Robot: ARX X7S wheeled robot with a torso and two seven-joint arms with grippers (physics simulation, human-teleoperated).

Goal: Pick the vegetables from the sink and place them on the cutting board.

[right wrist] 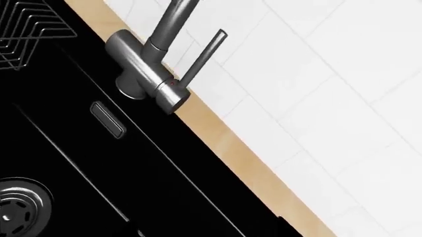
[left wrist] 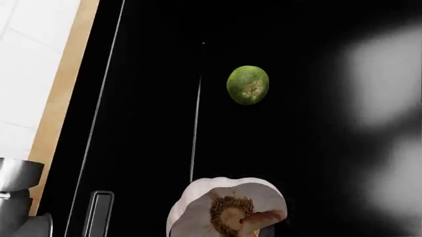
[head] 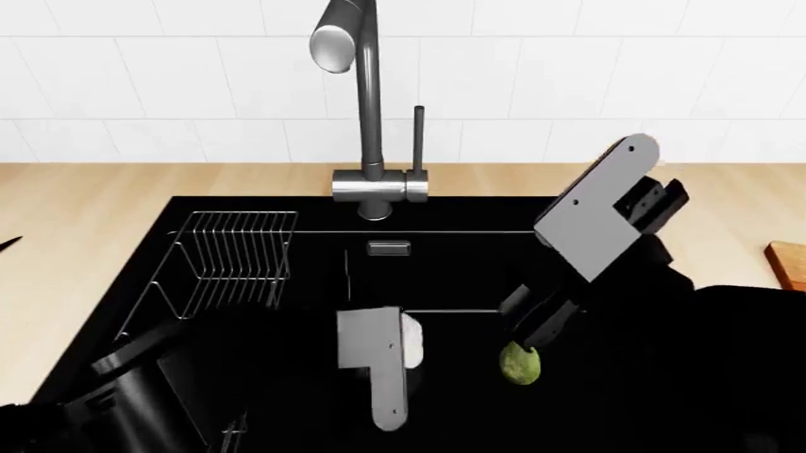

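Pick step — left gripper low in the sink at the garlic bulb, closure indeterminate; next — confirm grasp, lift toward the cutting board.

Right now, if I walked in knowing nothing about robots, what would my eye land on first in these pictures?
Probably the big black sink sunk into a pale wooden counter, with a tall grey faucet rising behind it. Down in the basin lie a whitish garlic bulb and, beside it, a yellow-green egg-shaped vegetable, bright against the dark. Two robot arms reach in over them, and a wire rack sits at the basin's left.
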